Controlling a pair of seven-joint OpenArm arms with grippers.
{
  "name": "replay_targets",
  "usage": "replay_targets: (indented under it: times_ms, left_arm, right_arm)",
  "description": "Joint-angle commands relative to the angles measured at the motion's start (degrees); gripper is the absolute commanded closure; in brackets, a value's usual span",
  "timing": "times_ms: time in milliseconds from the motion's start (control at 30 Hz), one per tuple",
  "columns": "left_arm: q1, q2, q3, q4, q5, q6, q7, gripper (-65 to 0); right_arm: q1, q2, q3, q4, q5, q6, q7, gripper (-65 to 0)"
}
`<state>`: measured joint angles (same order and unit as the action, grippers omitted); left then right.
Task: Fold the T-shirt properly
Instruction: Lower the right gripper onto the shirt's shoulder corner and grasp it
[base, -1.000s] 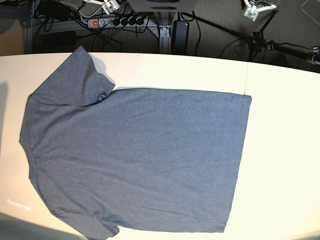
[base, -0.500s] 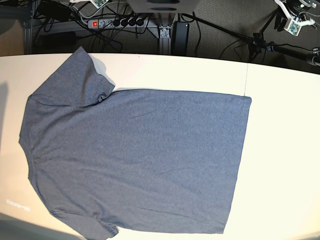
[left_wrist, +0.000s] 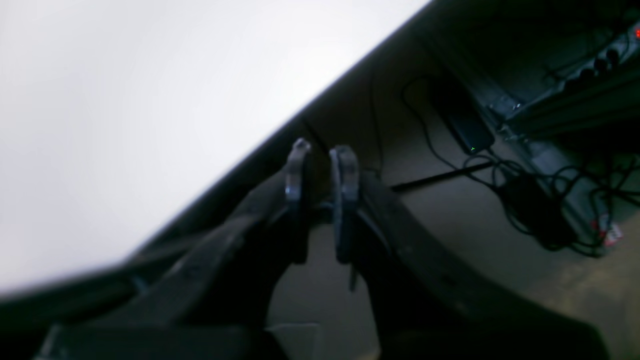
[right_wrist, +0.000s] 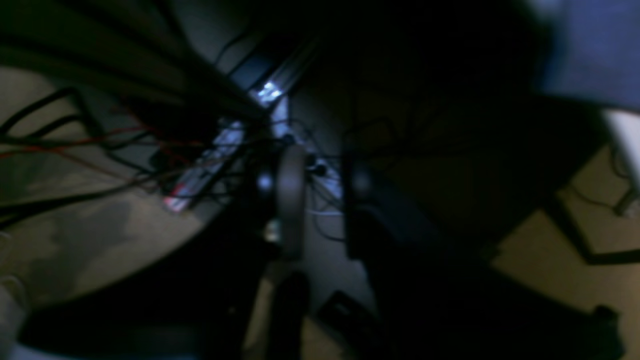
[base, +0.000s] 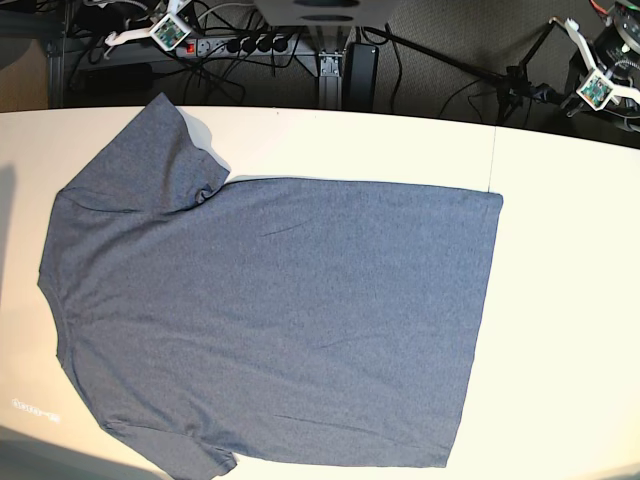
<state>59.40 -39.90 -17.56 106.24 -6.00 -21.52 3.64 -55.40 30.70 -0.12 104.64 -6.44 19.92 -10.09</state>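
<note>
One T-shirt (base: 270, 315) flat on table (base: 570, 300), two grippers, left (left_wrist: 320, 150) and right (right_wrist: 320, 170), slightly parted, empty

A pale cream tabletop (base: 570, 300) filled most of the base view, brightly and evenly lit, with a thin seam (base: 494, 150) running across it. Beyond its far edge lay a dark carpeted floor (base: 440, 40) in shadow. A grey power strip (base: 235, 44) with a red switch rested there among tangled black cables (base: 400, 50), beside a metal frame leg (base: 330, 70) and a black power brick (base: 360, 70). A dark tripod-like stand (base: 520, 85) stood further along the floor.
</note>
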Motion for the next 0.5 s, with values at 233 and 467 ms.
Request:
replay_targets:
  times_ms: [233, 467]
  left_arm:
    - [0.4, -4.4, -0.5, 4.2, 5.7, 6.1, -0.8, -11.2]
    - [0.4, -6.2, -0.5, 8.0, 9.0, 9.1, -0.8, -11.2]
  right_arm:
    - [0.5, 4.7, 0.6, 5.7, -5.1, 0.3, 0.8, -29.3]
    - [6.3, 8.3, 0.5, 6.4, -7.3, 0.1, -5.8, -37.1]
